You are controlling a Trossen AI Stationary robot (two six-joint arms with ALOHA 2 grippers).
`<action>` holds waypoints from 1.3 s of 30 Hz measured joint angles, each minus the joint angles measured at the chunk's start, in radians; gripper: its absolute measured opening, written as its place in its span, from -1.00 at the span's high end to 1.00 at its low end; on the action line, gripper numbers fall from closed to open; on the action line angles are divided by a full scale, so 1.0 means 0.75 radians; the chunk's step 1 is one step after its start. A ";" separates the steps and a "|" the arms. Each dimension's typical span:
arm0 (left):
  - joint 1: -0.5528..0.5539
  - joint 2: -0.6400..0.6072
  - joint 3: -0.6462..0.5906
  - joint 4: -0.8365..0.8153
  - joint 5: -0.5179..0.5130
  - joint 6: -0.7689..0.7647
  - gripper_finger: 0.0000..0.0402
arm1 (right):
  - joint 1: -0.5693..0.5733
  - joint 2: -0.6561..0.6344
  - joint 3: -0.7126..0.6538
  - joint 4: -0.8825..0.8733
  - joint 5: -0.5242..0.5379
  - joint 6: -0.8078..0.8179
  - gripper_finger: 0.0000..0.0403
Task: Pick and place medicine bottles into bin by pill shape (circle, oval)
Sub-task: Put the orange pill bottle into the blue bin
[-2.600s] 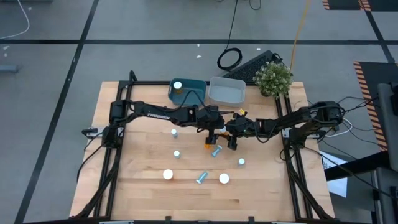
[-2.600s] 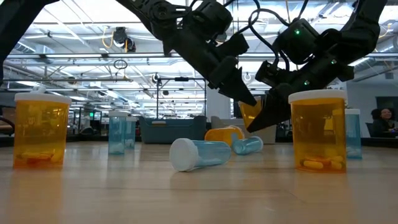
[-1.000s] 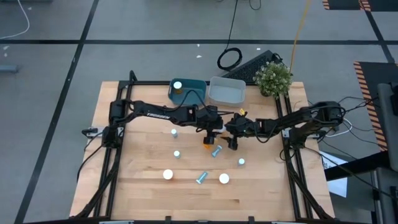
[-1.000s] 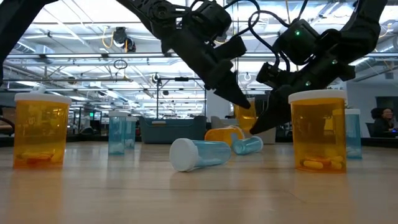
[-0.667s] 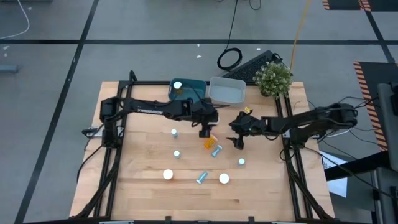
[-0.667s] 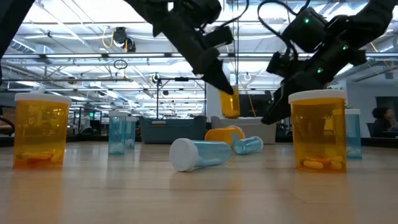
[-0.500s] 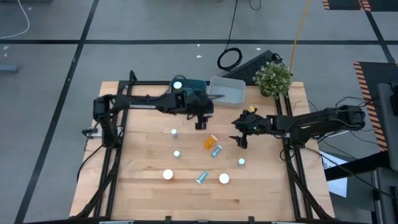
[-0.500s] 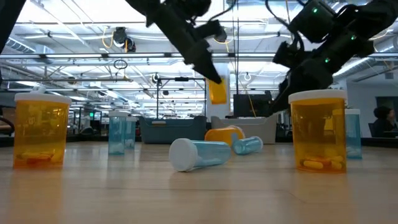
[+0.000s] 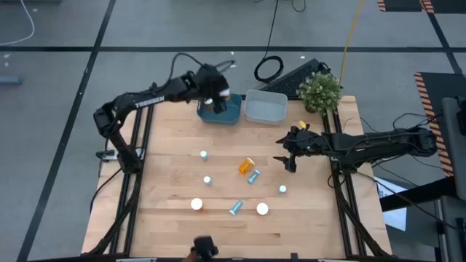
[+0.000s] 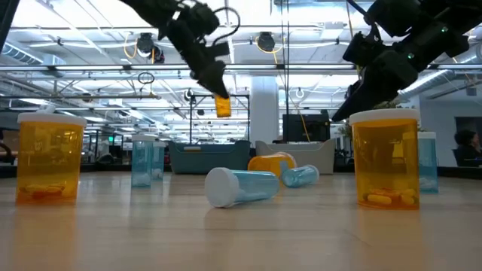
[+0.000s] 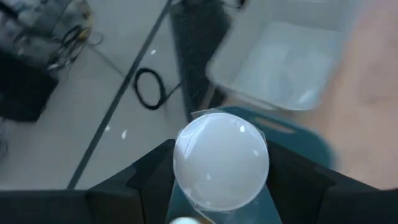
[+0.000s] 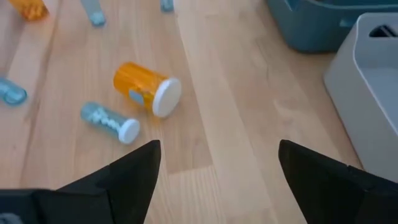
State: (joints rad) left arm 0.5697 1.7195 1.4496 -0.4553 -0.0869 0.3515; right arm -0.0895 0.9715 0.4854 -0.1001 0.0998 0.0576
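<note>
While held over the teal bin at the table's 12 o'clock edge, an orange bottle is gripped by the left tool. The right tool is kept spread open at 3 o'clock, above bare wood.

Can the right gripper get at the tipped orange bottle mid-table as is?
Probably yes. The right gripper is open and empty, with the tipped orange bottle lying beside it and only a fallen blue vial alongside. The left gripper is away over the teal bin.

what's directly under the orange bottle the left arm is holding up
The teal bin lies below the held orange bottle. The left gripper and bottle cover part of the bin's inside, but a white-capped orange bottle shows in it.
</note>
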 joint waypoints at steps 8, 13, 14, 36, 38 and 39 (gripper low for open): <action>0.100 0.127 -0.002 0.012 0.015 -0.079 -0.13 | 0.000 0.004 0.001 0.007 0.001 -0.028 -0.58; 0.084 0.213 -0.002 0.025 -0.050 -0.138 -0.13 | 0.000 0.003 0.001 0.011 0.001 -0.033 -0.58; 0.081 0.226 -0.002 0.029 -0.074 -0.154 -0.13 | 0.000 0.003 0.001 0.013 0.002 -0.033 -0.58; 0.042 0.365 0.000 0.111 -0.199 -0.403 -0.13 | -0.001 0.003 -0.046 0.033 0.005 -0.037 -0.58; 0.041 0.381 -0.001 0.112 -0.208 -0.403 -0.13 | -0.001 0.003 -0.046 0.047 0.005 -0.038 -0.58; 0.041 0.389 0.000 0.126 -0.214 -0.401 -0.13 | -0.001 0.003 -0.046 0.053 0.005 -0.038 -0.58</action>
State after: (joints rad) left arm 0.6006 2.0110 1.4493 -0.3610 -0.2472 0.0504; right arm -0.0898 0.9741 0.4511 -0.0603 0.1032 0.0292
